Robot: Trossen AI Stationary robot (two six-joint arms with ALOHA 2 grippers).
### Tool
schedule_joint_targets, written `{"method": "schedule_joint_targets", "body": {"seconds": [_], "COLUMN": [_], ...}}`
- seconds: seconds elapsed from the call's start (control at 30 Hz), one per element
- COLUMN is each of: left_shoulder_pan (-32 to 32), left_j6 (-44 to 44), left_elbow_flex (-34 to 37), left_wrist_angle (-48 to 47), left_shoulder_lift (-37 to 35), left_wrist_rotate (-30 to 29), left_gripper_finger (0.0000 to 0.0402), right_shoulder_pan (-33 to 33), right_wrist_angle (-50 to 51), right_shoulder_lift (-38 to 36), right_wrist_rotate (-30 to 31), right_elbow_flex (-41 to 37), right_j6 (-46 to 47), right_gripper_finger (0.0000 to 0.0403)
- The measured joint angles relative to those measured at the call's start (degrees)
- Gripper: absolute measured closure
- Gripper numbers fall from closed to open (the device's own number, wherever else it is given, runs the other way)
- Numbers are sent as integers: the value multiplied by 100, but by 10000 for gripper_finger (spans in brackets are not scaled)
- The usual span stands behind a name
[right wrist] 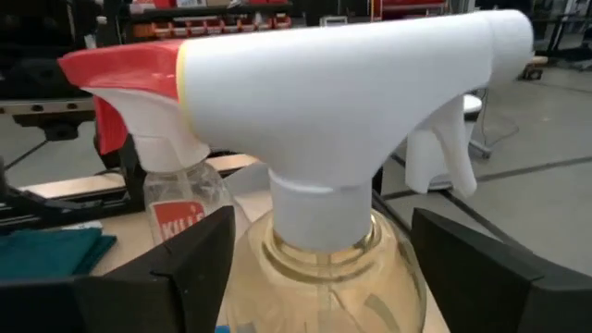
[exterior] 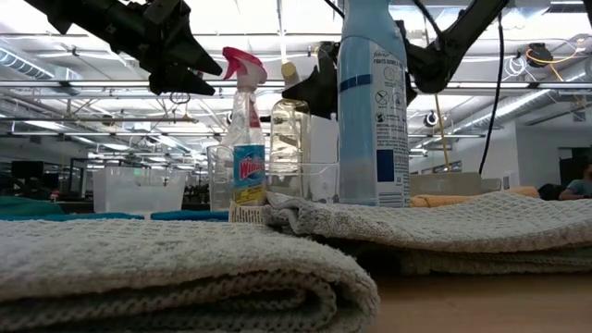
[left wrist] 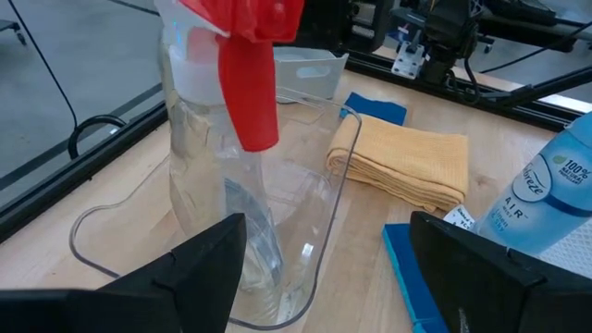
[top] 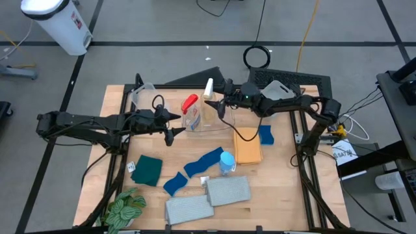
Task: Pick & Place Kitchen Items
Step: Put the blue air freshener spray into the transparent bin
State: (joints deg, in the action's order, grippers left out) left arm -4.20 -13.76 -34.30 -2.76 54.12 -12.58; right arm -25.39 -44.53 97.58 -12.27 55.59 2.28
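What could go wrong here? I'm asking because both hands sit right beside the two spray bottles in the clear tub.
1. The right hand, fingers spread around the white-trigger bottle, could snag its head and tip it while retreating.
2. The red-trigger bottle stands close beside it in the clear tub; one falling would likely topple the other.
3. The left hand, open beside the tub, might nudge its wall if it advances.

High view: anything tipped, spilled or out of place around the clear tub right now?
Nothing stands out. The red-trigger bottle and white-trigger bottle stand upright in the clear tub; no spill shows. The right gripper is open around the white-trigger bottle's neck; the left gripper waits open beside the tub.
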Motion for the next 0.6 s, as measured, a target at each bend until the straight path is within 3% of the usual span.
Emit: {"method": "schedule_joint_targets", "body": {"seconds": [0.6], "left_shoulder_pan": [-1], "left_j6": [0], "left_elbow_flex": [-2], "left_wrist_angle": [0], "left_shoulder_lift": [1], "left_wrist_rotate": [2], "left_gripper_finger": [94], "right_shoulder_pan": [0], "right_wrist_angle": [633], "right_shoulder_lift": [-323], "right_wrist_rotate": [36], "right_elbow_flex": [-4], "right_j6": [-187], "right_gripper_finger": [110]}}
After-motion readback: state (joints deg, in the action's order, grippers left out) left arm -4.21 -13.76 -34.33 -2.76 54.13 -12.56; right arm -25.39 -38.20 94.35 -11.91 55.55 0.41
